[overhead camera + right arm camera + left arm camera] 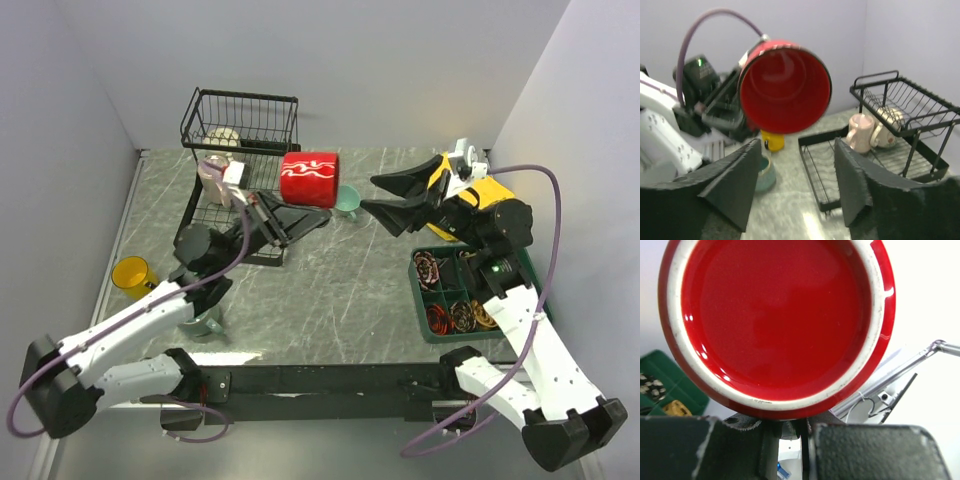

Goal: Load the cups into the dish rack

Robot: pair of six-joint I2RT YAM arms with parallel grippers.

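Observation:
The red cup hangs on its side in the air beside the dish rack. My left gripper is shut on its lower edge. In the left wrist view the cup's red base fills the frame above the gripper. My right gripper stands open just right of the cup, facing its mouth, nothing between its fingers. A beige cup stands in the rack's base and a cream cup under its basket. Small teal, yellow and grey-green cups sit on the table.
A green compartmented tray with small items lies at the right, under my right arm. Walls close in the table on the left, back and right. The rack's drip spout points toward the front left.

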